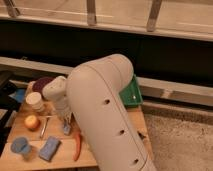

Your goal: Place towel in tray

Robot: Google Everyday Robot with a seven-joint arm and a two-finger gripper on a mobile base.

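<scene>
Pincer (65, 125) pressed together, down at the pale towel (67, 130) on the wooden table (30, 152); green tray (131, 95) behind the arm (102, 100).

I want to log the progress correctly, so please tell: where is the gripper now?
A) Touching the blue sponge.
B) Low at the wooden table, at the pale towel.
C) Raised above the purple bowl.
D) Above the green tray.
B: the gripper is down at the table, shut on the towel, while the tray lies apart to the right, partly hidden behind the arm.
</scene>
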